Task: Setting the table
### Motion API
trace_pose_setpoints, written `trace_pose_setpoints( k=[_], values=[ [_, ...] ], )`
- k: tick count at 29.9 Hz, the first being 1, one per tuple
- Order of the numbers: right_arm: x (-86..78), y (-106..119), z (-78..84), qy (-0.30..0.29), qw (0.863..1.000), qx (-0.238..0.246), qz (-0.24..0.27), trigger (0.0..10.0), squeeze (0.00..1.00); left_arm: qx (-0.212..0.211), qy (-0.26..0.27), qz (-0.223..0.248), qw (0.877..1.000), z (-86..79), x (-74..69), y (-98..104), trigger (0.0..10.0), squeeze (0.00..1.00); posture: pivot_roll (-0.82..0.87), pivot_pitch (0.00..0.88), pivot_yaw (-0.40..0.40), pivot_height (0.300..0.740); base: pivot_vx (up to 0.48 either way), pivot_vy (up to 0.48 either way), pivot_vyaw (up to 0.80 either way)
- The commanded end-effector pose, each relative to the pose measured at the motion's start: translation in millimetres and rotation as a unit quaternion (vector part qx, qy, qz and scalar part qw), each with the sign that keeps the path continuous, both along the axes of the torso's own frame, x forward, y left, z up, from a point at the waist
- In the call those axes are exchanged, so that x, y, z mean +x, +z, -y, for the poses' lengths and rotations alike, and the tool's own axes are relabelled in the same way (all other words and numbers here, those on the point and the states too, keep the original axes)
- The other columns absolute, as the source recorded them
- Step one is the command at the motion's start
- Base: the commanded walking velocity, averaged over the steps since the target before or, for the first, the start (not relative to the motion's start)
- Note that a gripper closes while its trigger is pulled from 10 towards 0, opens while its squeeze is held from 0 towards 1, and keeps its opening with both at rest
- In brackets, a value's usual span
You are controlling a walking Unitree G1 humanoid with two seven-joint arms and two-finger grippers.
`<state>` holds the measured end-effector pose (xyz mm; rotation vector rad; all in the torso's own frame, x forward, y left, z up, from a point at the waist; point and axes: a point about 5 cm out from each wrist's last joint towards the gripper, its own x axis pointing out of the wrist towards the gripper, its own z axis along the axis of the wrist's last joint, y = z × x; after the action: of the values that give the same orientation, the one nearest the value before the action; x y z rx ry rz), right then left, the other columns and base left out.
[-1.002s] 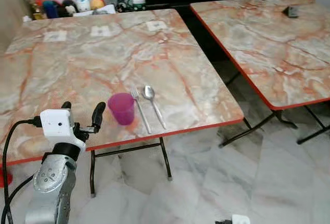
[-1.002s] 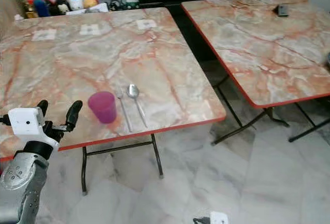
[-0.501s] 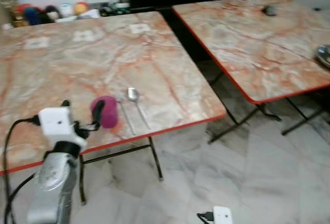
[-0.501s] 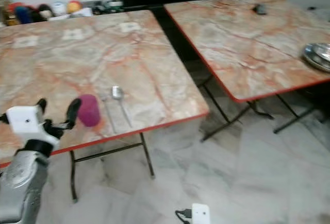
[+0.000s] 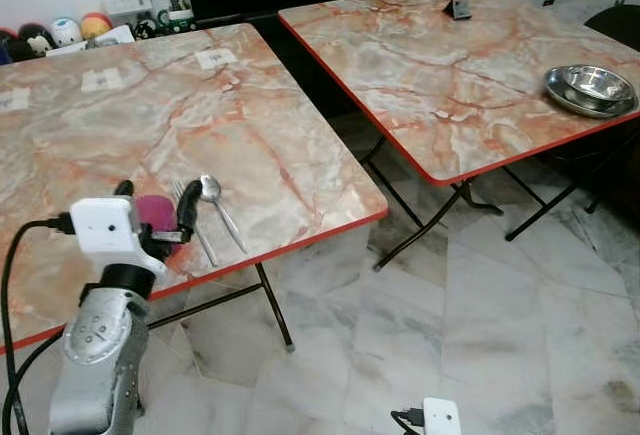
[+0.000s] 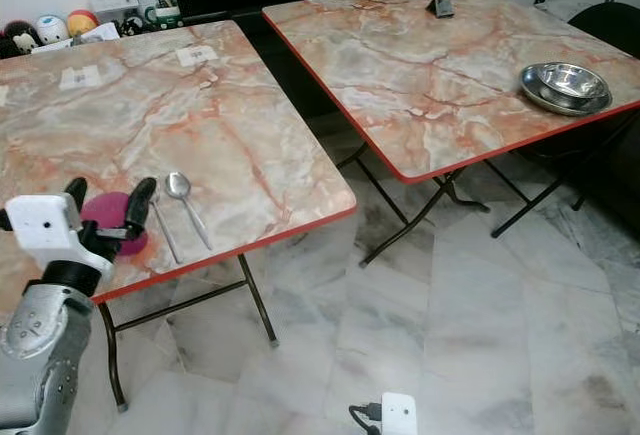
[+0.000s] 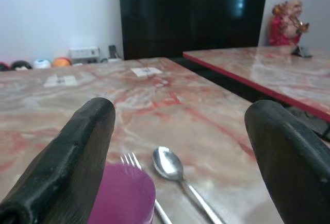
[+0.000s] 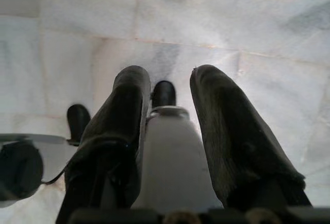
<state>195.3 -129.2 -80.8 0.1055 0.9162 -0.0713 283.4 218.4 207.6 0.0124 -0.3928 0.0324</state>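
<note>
- Left arm (image 5: 100, 355): silver, raised from 7 o'clock in the head views, forearm upright, white wrist housing (image 5: 105, 227) on top with a black cable looping off toward 9 o'clock.
- Left gripper (image 5: 155, 217): two black fingers (image 7: 77, 157) spread wide apart, pointing toward 12 o'clock, nothing between the pads.
- Right gripper (image 8: 170, 136): seen from its wrist camera, pointing straight down; the two black fingers (image 8: 227, 141) stand slightly apart and grip nothing.
- Right arm: hanging idle.
</note>
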Motion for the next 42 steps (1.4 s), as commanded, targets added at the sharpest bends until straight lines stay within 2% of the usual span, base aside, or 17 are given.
trace_pose_setpoints(
  k=[1, 4, 6, 11, 14, 15, 19, 21, 25, 29, 33, 42],
  values=[
    [-7.3, -3.9, -1.2, 0.001, 1.0, 0.002, -0.014, 10.0, 0.0, 0.008, 0.009, 0.013, 1.0, -3.0, -2.0, 9.2, 10.0, 0.0, 0.11, 0.155, 0.008, 0.74, 0.0, 0.0, 0.0],
    [-7.1, -3.8, -1.0, 0.002, 1.0, 0.001, -0.014, 10.0, 0.0, 0.011, 0.015, 0.004, 1.0, -4.7, 0.8, 9.9, 10.0, 0.0, 0.11, 0.154, 0.007, 0.74, 0.0, 0.0, 0.0],
    [-6.8, -3.7, -0.8, 0.002, 1.0, 0.001, -0.014, 10.0, 0.0, 0.022, 0.019, -0.023, 0.999, -6.3, 8.1, 7.0, 10.0, 0.0, 0.11, 0.153, 0.009, 0.74, 0.0, 0.0, 0.0],
    [-6.8, -3.7, -0.6, 0.003, 1.0, 0.001, -0.014, 10.0, 0.0, 0.028, 0.04, -0.057, 0.997, -10.7, 17.6, -0.6, 10.0, 0.0, 0.11, 0.152, 0.01, 0.74, 0.0, 0.0, 0.0],
    [-6.9, -3.7, -0.5, 0.002, 1.0, 0.002, -0.014, 10.0, 0.0, 0.01, 0.063, -0.058, 0.996, -18.5, 21.2, -3.0, 10.0, 0.0, 0.1, 0.152, 0.013, 0.74, 0.0, 0.0, 0.0],
    [-7.2, -3.9, -0.3, 0.001, 1.0, 0.002, -0.014, 10.0, 0.0, -0.005, 0.05, -0.041, 0.998, -20.3, 19.7, -2.0, 10.0, 0.0, 0.1, 0.152, 0.014, 0.74, 0.0, 0.0, 0.0],
    [-7.8, -4.1, 0.1, 0.0, 1.0, 0.001, -0.015, 10.0, 0.0, 0.004, 0.018, -0.027, 0.999, -17.5, 13.5, -2.0, 10.0, 0.0, 0.1, 0.153, 0.015, 0.74, 0.0, 0.0, 0.0],
    [-8.3, -4.3, 0.9, -0.001, 1.0, 0.001, -0.014, 10.0, 0.0, 0.032, 0.006, -0.035, 0.999, -15.6, 7.1, -5.0, 10.0, 0.0, 0.11, 0.155, 0.016, 0.74, 0.0, 0.0, 0.0],
    [-8.9, -4.6, 1.1, -0.002, 1.0, 0.001, -0.015, 10.0, 0.0, 0.037, 0.007, -0.043, 0.998, -14.5, 4.6, -9.5, 10.0, 0.0, 0.1, 0.14, 0.021, 0.74, 0.0, 0.0, 0.0],
    [-7.2, -3.8, 3.7, -0.006, 1.0, 0.0, -0.012, 10.0, 0.0, 0.05, 0.0, -0.048, 0.998, -10.0, 1.3, -18.6, 10.0, 0.0, 0.1, 0.084, 0.031, 0.74, 0.0, 0.0, 0.0],
    [-2.6, -1.7, 7.6, -0.013, 1.0, -0.003, -0.007, 10.0, 0.0, 0.055, -0.007, -0.051, 0.997, -8.5, 3.3, -22.6, 10.0, 0.0, 0.1, 0.049, 0.031, 0.74, 0.0, 0.0, 0.0],
    [5.3, 2.3, 4.9, -0.009, 1.0, 0.001, 0.002, 10.0, 0.0, 0.054, -0.011, -0.056, 0.997, -8.0, 4.8, -26.0, 10.0, 0.0, 0.12, 0.016, 0.023, 0.74, 0.0, 0.0, 0.0]
  ],
)
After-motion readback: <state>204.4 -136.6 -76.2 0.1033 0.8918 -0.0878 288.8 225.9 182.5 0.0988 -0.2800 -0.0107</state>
